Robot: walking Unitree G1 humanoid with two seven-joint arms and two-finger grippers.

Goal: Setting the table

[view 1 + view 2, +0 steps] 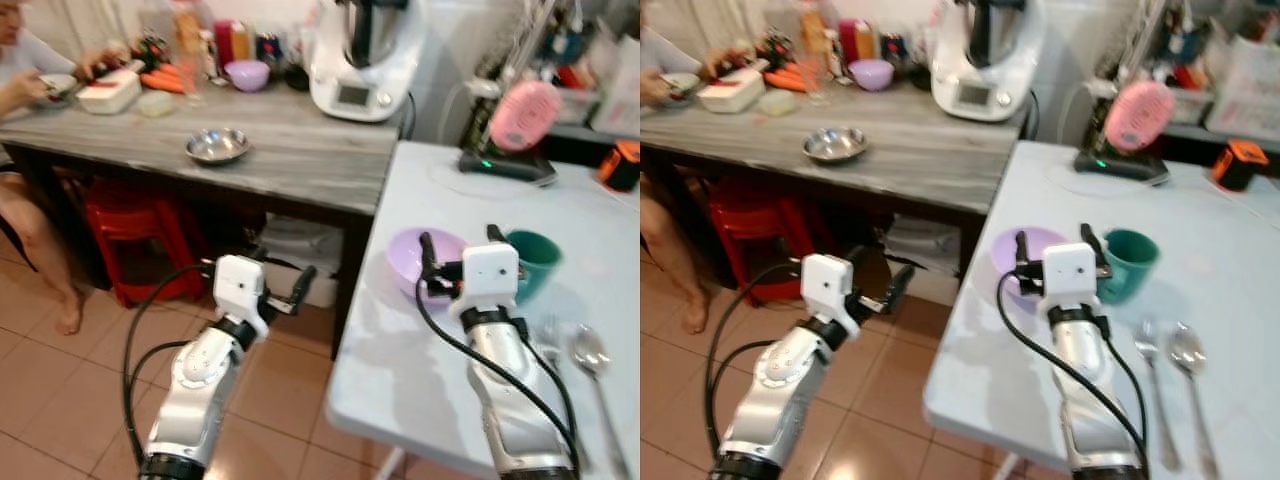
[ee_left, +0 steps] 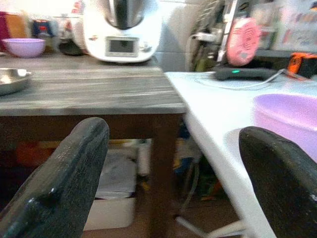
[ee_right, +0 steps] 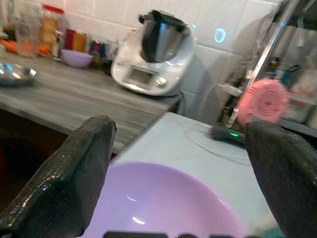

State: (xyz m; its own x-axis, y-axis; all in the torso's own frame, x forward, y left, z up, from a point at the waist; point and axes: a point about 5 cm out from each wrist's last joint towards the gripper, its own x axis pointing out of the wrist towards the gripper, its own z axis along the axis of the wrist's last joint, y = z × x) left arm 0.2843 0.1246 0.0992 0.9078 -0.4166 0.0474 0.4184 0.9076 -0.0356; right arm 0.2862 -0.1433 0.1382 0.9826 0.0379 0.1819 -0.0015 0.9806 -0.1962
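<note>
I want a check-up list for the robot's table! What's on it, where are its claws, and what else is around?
Surface: white table, bare in places, next to a grey wooden table.
Job's things: purple bowl beside a green cup; fork and spoon lie side by side nearer the robot.
Clutter: pink fan and orange box at the far end.
Claws: right claw open, over the bowl and cup; left claw open, above the floor beside the white table.
Cables: black cables loop along both arms.
Surroundings: steel dish, white kitchen machine, small purple bowl, a seated person, red stool.
</note>
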